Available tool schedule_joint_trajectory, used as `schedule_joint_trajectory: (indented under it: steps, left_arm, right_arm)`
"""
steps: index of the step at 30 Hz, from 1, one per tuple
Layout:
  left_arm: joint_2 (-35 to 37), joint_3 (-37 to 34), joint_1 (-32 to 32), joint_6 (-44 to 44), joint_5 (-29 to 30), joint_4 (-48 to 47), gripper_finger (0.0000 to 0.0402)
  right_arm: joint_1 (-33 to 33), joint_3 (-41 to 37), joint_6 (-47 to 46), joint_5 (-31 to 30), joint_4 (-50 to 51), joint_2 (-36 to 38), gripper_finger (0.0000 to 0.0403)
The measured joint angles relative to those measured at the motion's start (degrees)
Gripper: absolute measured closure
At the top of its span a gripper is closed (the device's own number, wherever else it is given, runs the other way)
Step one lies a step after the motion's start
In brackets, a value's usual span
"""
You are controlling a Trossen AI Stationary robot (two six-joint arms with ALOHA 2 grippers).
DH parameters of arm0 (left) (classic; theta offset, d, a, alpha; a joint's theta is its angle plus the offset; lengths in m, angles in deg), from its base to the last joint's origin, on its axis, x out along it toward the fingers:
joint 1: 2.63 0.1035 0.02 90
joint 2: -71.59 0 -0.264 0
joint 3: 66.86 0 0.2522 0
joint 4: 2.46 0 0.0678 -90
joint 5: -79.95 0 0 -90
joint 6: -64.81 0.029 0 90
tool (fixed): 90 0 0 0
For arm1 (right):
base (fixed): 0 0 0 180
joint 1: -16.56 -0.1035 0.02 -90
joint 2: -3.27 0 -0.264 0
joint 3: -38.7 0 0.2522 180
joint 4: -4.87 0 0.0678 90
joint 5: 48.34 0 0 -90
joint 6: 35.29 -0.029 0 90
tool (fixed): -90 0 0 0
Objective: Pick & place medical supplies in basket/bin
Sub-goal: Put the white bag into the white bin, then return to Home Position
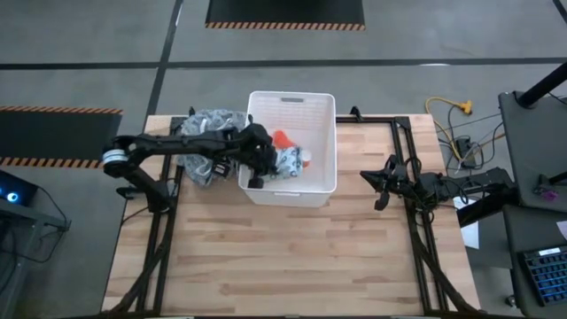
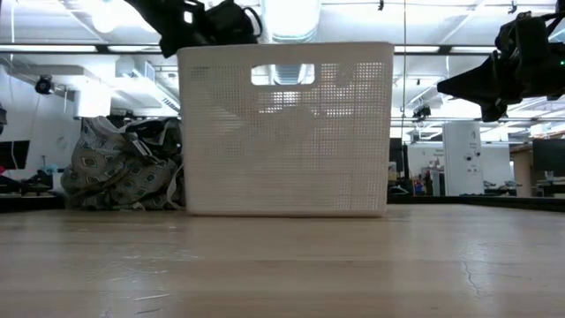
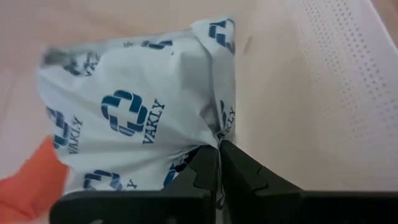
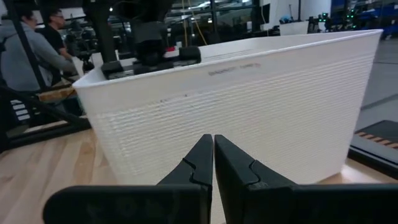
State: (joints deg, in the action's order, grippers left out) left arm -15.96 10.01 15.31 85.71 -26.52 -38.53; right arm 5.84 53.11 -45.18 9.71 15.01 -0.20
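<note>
The white ribbed bin (image 1: 321, 105) stands at the table's far middle, its handle slot (image 2: 282, 74) facing the low view. My left gripper (image 1: 260, 170) reaches down inside it and is shut on a white crinkled packet printed with blue crosses (image 3: 130, 112), which also shows in the high view (image 1: 289, 161). An orange thing (image 1: 282, 138) lies in the bin beside the packet (image 3: 31, 180). My right gripper (image 1: 383, 182) hangs shut above the table, right of the bin (image 4: 249, 99). A small white and orange thing shows just right of the packet in the high view. My left gripper pinches the packet between its two fingers at a gathered, creased edge (image 3: 216, 134). The fingers come from above, slanting down into the bin near its near-left corner. The packet spreads out ahead of the fingers over the bin's floor; whether it rests there I cannot tell.
A grey patterned cloth bundle with white straps (image 1: 205, 135) lies against the bin's left wall (image 2: 124, 168). Bare wooden tabletop (image 1: 283, 257) stretches toward the near edge. People (image 4: 25, 50) stand in the room beyond the table.
</note>
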Motion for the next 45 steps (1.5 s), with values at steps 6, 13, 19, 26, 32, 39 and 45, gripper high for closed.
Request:
schedule_joint_trajectory:
  steps: [6,13,19,26,32,39,45]
  left_arm:
    - [0.01,-0.10,-1.14,-0.08,-0.23,0.02,0.0402]
    - [-0.28,0.73,-1.17,1.31,-0.10,-0.29,0.0372]
    - [-0.25,0.89,-1.41,2.37,-2.05,-0.71,0.0276]
    - [0.83,6.27,-1.46,-3.94,-2.19,-1.06,0.0209]
    - [2.02,14.91,-1.45,-12.88,-2.13,1.66,0.0224]
    - [7.76,11.67,-1.46,-15.71,-1.91,12.24,0.0308]
    - [21.63,1.32,-2.27,-21.38,-1.21,16.64,0.0390]
  right_arm:
    - [0.00,0.00,0.00,-0.19,0.00,0.00,0.0394]
    - [0.00,0.00,0.00,-0.19,0.00,0.00,0.0394]
    - [0.00,0.00,0.00,-0.19,-0.01,0.00,0.0394]
    - [0.00,0.00,0.02,-0.23,-0.02,0.00,0.0394]
    - [0.00,0.00,0.02,-0.26,-0.09,0.00,0.0394]
    - [0.00,0.00,-0.05,-0.27,-0.09,0.00,0.0394]
    - [0.00,0.00,-0.22,-0.23,-0.18,0.07,0.0394]
